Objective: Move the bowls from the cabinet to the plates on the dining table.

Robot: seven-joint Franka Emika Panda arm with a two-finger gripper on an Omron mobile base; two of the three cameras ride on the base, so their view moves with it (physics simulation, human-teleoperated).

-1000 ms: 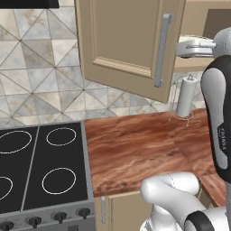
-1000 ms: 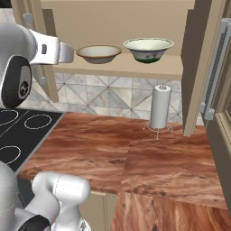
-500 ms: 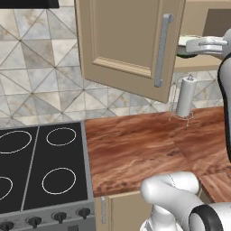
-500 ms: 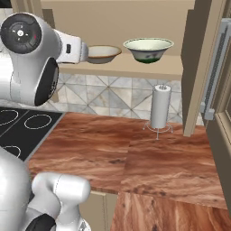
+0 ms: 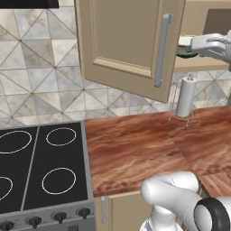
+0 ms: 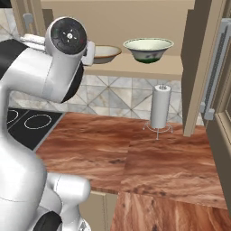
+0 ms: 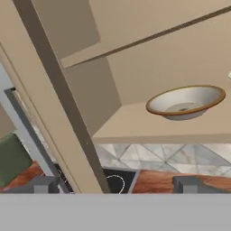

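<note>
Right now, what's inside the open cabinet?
On the cabinet shelf sit two bowls: a cream bowl with a brown rim and a pale green bowl beside it. The robot's arm hides part of the cream bowl in the right base view.

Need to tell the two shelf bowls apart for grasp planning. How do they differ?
The cream bowl is wide and shallow with a tan-brown rim; the green bowl is deeper, pale green-white with a dark band low on its side. The cream bowl sits left on the shelf, partly behind the arm; the green bowl sits right, unobstructed. Both stand upright.
</note>
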